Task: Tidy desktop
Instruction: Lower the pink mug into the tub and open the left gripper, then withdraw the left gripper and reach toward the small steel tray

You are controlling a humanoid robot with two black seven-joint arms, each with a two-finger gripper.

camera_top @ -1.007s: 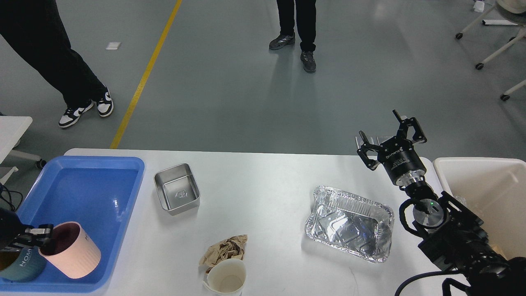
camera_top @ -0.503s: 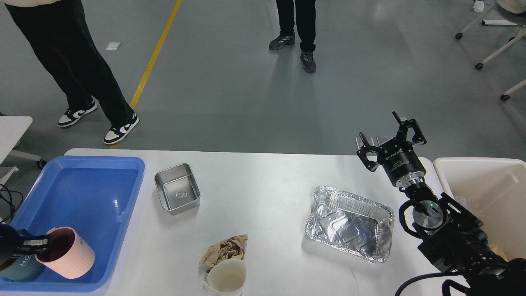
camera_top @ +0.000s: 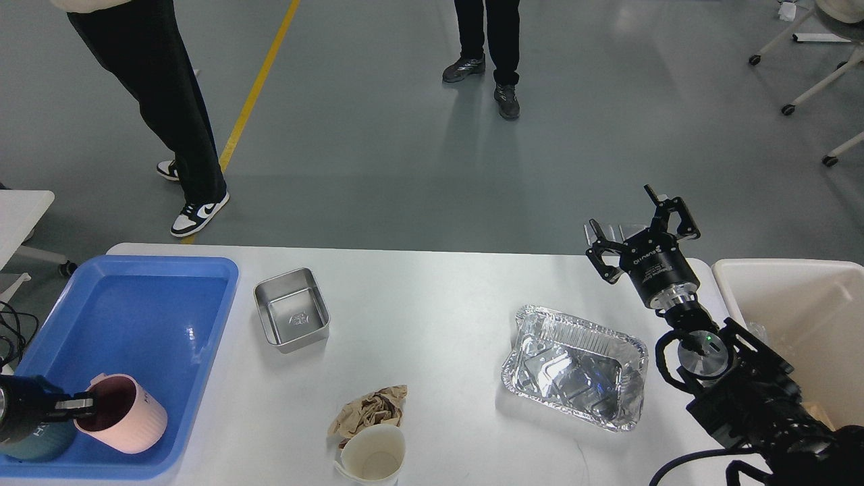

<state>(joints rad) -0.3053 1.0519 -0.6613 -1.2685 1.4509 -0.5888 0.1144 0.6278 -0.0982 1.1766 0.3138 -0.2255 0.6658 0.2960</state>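
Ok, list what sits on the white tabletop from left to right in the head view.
Blue plastic tray → square steel tin → crumpled brown paper → crinkled foil baking tray → cream plastic bin.

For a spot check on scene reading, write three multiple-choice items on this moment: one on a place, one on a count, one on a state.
1. Where does the pale pink ribbed plastic cup lie?
A. in the blue rectangular plastic tray
B. in the crinkled silver foil tray
C. on the floor

2. How many cups lie in the blue tray?
A. none
B. two
C. five

3. How does the right pincer stand?
A. shut on the foil tray
B. shut on crumpled brown paper
C. open, holding nothing

Answers:
1 A: the pink cup lies tilted in the blue tray's near corner, the left pincer at its rim.
2 B: the pink cup and a dark teal cup beside it.
3 C: its fingers are spread above the large white rectangular desktop, with nothing between them.
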